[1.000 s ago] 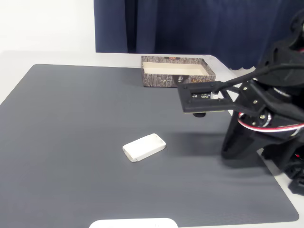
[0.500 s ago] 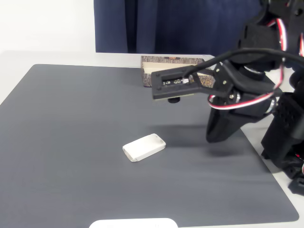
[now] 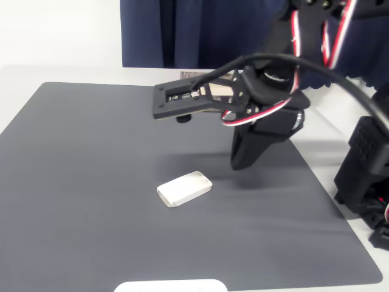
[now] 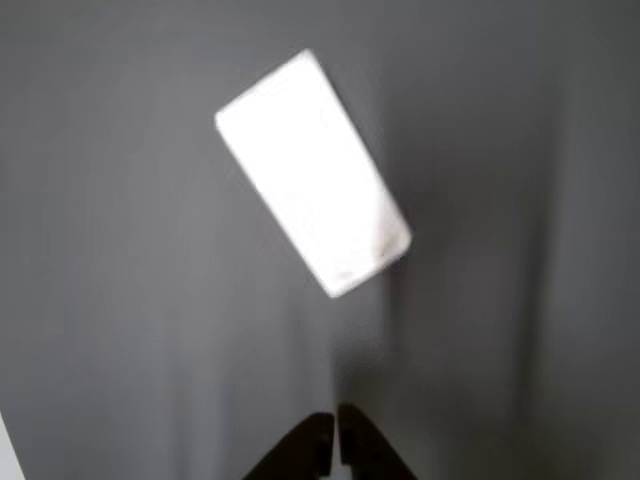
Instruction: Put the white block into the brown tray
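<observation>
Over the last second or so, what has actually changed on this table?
The arm swung leftward in the fixed view and rose, carrying its tool from beside the brown tray toward the white block; it now partly hides the tray. In the wrist view the tool's tips sit together, holding nothing. The block stayed flat on the grey mat, untouched.

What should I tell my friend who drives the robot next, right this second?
Gripper: shut, holding nothing, up in the air above the grey mat.
White block: lying flat on the mat, untouched, ahead of the fingertips in the wrist view.
Brown tray: at the mat's far edge, mostly behind the arm.
Done: nothing picked up yet.
Left: open the gripper, lower, grasp the block, carry it to the tray, release.
</observation>
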